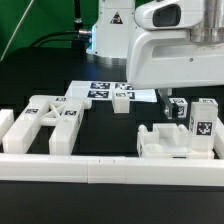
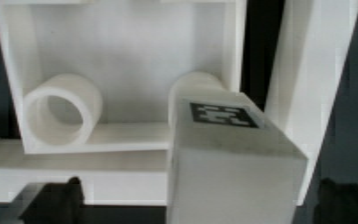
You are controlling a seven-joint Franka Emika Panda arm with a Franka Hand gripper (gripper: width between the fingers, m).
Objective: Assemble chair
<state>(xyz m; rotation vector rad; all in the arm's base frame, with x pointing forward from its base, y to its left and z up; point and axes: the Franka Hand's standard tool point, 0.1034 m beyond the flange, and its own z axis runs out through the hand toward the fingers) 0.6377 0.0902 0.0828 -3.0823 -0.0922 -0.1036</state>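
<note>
**Border rail [image 1: 110, 168] foremost; chair pieces [image 1: 60, 128] behind it, one block already in a socket**

Nearest the exterior camera, the long white border rail runs across the black table [image 1: 40, 205]. Behind it, toward the exterior view's left, a single cut-out frame lies flat, its two legs joined by a cross-brace. At centre the marker board [image 1: 98, 90] lies flat, with a small block [image 1: 122, 101] just beside it. Toward the exterior view's right stands a tagged block [image 1: 201, 127] in a low bracket piece [image 1: 160, 142]. The arm [image 1: 165, 50] hangs above this right-hand group.

In the wrist view the gripper [image 2: 194, 200] is spread wide and has hold of nothing. Its dark fingertips [image 2: 48, 198] flank the tagged block [image 2: 229, 150], with a clear gap on the side that shows best. Beyond the block lies a socketed frame [image 2: 123, 25], possibly the low bracket piece seen from above, its round hollow sockets opening upward.

Progress, as judged: one joint between chair pieces is visible. The tagged block appears to stand in the bracket piece, so the joining has begun. The gripper's position suggests the tagged block is the next piece to be gripped.

Surface and room: a matte black tabletop bounded by the rail. A dark green backdrop [image 1: 30, 30] and the white robot base [image 1: 108, 25] close the scene behind.
</note>
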